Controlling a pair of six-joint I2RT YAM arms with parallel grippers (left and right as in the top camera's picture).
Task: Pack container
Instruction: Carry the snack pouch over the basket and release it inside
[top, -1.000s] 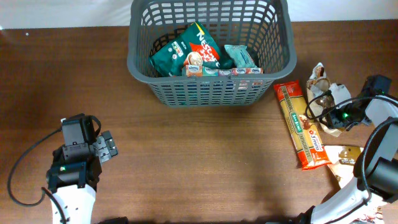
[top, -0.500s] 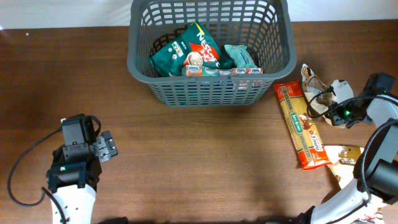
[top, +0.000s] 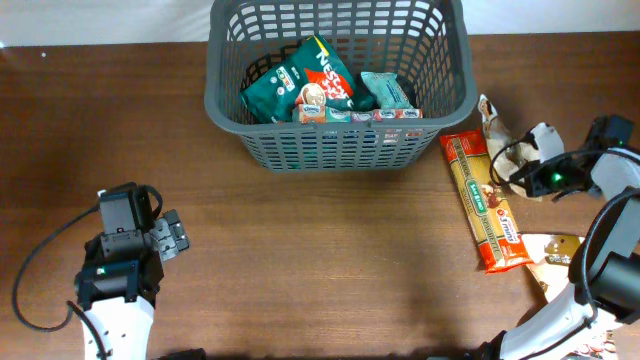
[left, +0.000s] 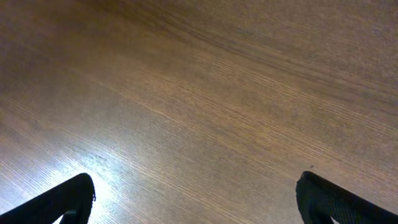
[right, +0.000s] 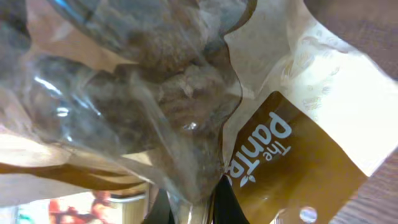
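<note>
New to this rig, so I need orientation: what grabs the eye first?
The dark grey basket at the far middle, with green and teal packets inside. Right of it, the right gripper is shut on a clear-windowed snack bag beside a long orange pasta packet; the left gripper rests open, near left.

container (top: 340, 150) dark grey lattice | pasta pack (top: 485, 205) orange | snack bag (right: 329, 99) cream-brown

1. We see a dark brown wood-grain desk (top: 330, 260) filling the view.
2. At twelve o'clock a white backdrop (top: 100, 18) borders it.
3. In the left wrist view, a light glare (left: 102, 171) sits at seven o'clock.
</note>
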